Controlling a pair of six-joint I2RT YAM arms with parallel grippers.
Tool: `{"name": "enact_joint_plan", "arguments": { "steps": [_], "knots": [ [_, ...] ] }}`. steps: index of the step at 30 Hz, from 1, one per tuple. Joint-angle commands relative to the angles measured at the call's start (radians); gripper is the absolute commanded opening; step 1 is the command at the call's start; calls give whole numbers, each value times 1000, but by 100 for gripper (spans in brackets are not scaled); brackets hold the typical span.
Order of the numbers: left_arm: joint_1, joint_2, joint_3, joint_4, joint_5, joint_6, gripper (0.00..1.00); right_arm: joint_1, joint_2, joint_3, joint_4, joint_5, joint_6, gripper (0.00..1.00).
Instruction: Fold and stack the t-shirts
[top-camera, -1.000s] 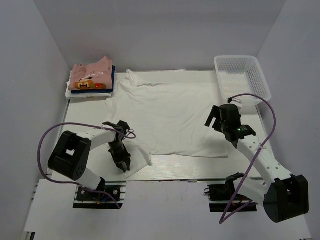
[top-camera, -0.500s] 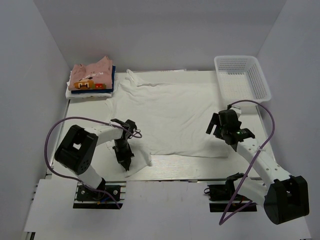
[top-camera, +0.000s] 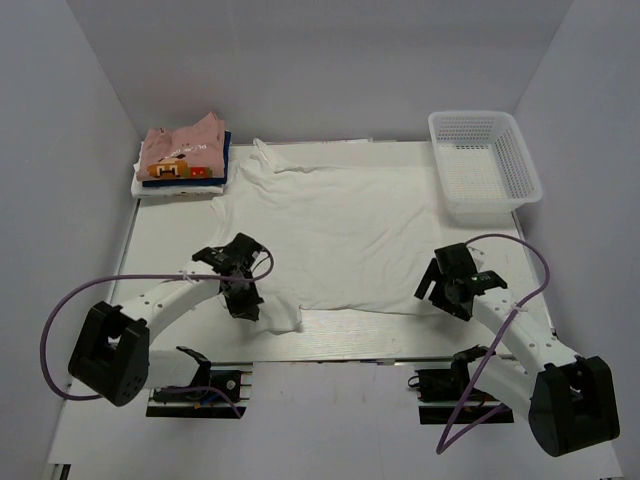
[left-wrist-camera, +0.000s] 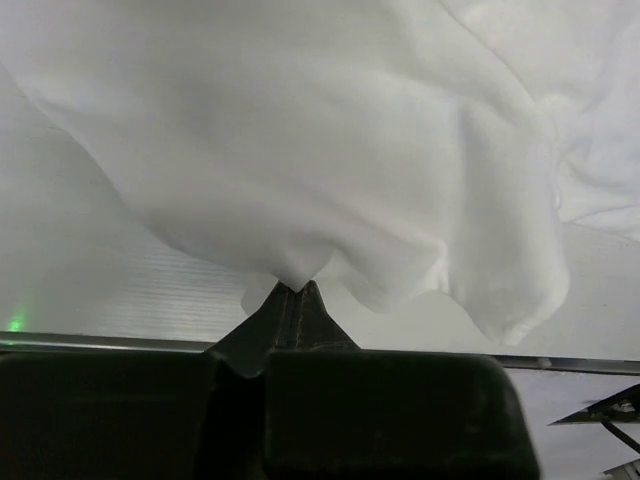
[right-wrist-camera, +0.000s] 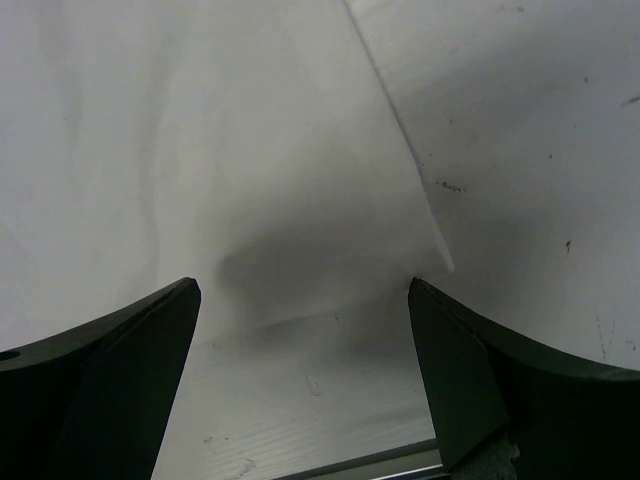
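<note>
The large white t-shirt (top-camera: 340, 225) lies spread flat across the middle of the table. My left gripper (top-camera: 248, 306) is shut on its near-left corner, and the cloth hangs bunched from the closed tips in the left wrist view (left-wrist-camera: 292, 290). The lifted shirt fills that view (left-wrist-camera: 300, 150). My right gripper (top-camera: 432, 288) is open and empty, just above the shirt's near-right hem corner. In the right wrist view the gripper (right-wrist-camera: 305, 295) straddles the hem edge of the shirt (right-wrist-camera: 200, 150). A stack of folded shirts (top-camera: 180, 160), pink on top, sits at the far left.
A white plastic mesh basket (top-camera: 485, 165) stands at the far right corner. The table's metal front edge (top-camera: 350, 345) runs just below both grippers. Grey walls close in the left, back and right sides.
My left gripper has shifted slightly up and toward the far side with the shirt corner, bunching the cloth. My right gripper has moved toward the near edge, down to the shirt's right hem corner.
</note>
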Motion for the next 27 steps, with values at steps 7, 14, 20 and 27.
{"name": "enact_joint_plan", "arguments": {
  "steps": [7,14,20,27],
  "knots": [
    [1,-126,-71,73,26,0,0,-17,60,-57,63,-20,86,83],
    [1,-146,-61,82,26,0,0,-20,59,-80,74,-2,97,34],
    [1,-125,-2,92,26,9,0,-17,-7,-32,42,29,62,12],
    [22,-62,106,197,4,37,0,-17,62,60,126,-12,-7,0]
  ]
}}
